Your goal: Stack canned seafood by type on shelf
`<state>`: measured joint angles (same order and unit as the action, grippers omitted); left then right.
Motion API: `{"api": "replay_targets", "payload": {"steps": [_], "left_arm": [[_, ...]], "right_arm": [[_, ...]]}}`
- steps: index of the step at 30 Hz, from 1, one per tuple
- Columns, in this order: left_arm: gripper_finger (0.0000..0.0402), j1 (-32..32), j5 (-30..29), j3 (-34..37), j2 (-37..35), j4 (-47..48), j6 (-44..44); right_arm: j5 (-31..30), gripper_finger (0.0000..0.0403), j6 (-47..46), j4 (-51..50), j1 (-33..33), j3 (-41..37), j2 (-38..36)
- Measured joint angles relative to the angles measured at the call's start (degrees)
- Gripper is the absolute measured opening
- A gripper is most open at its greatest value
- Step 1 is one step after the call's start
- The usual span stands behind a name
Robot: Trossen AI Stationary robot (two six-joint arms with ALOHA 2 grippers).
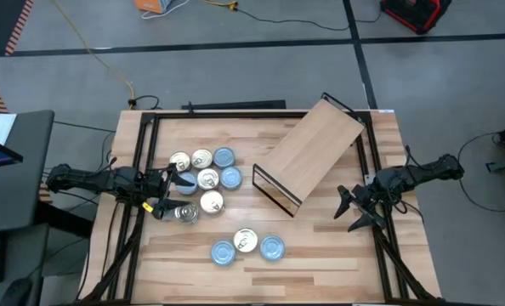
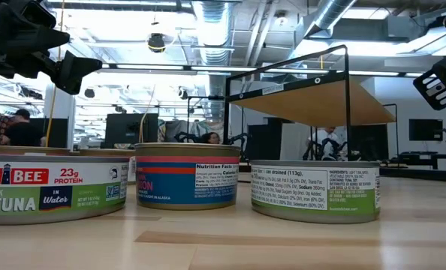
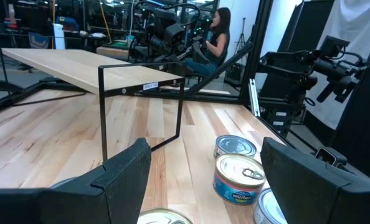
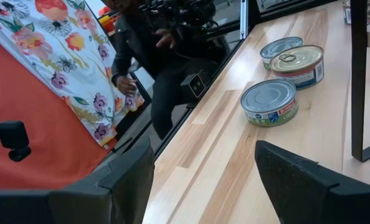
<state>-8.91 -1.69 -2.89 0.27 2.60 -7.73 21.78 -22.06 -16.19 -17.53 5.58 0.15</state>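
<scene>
Wooden desk (image 1: 320, 255) below us: tins (image 1: 203, 180) clustered left and front, beside the empty shelf (image 1: 308, 155). Our left pincer (image 1: 169, 194) gapes at the cluster; right pincer (image 1: 352, 211) open, holding nothing.

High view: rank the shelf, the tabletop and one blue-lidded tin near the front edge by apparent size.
1. Tabletop, largest by far.
2. Shelf, covering a modest part of it.
3. Blue-lidded tin, smallest.
The shelf stands slightly nearer the overhead camera, but the gaps are too wide to change the order.
</scene>
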Motion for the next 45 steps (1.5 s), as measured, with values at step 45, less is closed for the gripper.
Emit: {"api": "replay_targets", "payload": {"steps": [45], "left_arm": [[0.0293, 0.0, -20.45, 0.13, 0.01, -17.76, 3.42]], "right_arm": [[0.03, 0.0301, 6.85, 2.14, 0.02, 0.46, 0.01]]}}
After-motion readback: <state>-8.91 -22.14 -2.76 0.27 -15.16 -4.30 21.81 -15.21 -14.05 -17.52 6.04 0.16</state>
